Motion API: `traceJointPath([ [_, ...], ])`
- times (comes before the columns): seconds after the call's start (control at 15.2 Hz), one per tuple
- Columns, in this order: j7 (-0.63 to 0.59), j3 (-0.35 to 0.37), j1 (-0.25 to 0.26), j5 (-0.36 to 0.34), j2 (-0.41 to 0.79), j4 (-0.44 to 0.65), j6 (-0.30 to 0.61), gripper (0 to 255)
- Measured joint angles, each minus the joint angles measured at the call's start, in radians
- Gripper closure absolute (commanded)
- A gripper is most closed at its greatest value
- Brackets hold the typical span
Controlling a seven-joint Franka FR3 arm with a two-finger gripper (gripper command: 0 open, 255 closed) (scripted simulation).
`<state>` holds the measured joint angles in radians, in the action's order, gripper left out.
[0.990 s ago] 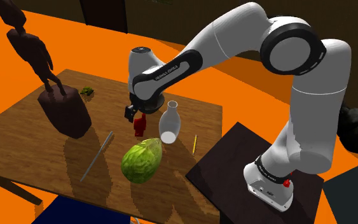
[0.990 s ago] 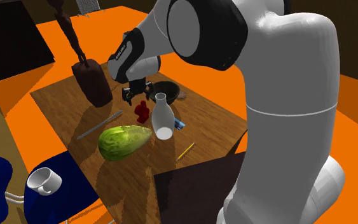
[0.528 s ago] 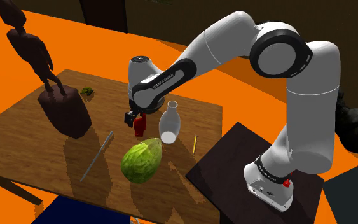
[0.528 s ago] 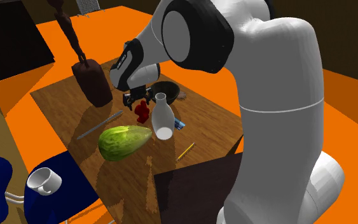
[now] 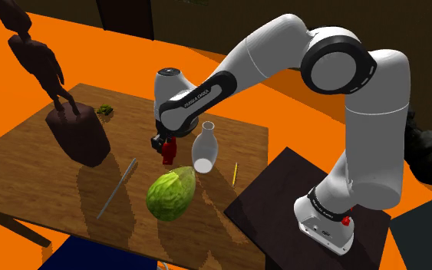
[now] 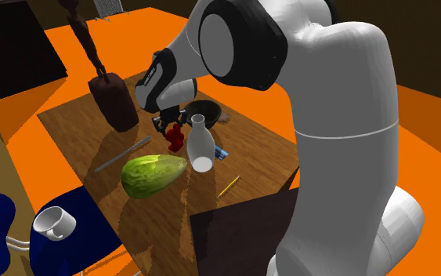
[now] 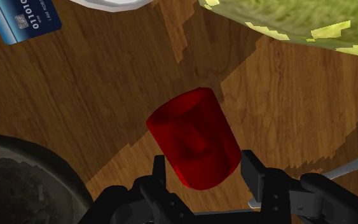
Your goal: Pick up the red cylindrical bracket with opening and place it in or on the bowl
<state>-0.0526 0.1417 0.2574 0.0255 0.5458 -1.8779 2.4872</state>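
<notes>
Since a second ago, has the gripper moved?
Yes. Against the white vase in the second exterior view, the gripper has dropped lower, down to the red bracket.

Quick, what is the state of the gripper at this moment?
The gripper is open, with its fingers on either side of the red bracket.

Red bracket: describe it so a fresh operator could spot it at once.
On the wooden table, find the white vase standing next to the big green lettuce. The red bracket sits just to the vase's left in the shoulder view, under the end effector. It is the only red thing on the table, a short stubby cylinder.
</notes>
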Motion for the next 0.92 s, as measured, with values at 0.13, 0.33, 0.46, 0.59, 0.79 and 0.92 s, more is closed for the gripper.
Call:
traceJointPath([
  [0.13, 0.000, 0.001, 0.000, 0.000, 0.000, 0.000, 0.000, 255],
  [0.33, 0.000, 0.000, 0.000, 0.000, 0.000, 0.001, -0.001, 255],
  [0.46, 0.000, 0.000, 0.000, 0.000, 0.000, 0.001, -0.001, 255],
  [0.59, 0.000, 0.000, -0.001, 0.000, -0.004, 0.000, -0.004, 255],
  [0.79, 0.000, 0.002, -0.003, 0.003, -0.029, 0.000, -0.030, 255],
  [0.92, -0.002, 0.004, -0.003, 0.004, -0.048, 0.001, -0.049, 255],
])
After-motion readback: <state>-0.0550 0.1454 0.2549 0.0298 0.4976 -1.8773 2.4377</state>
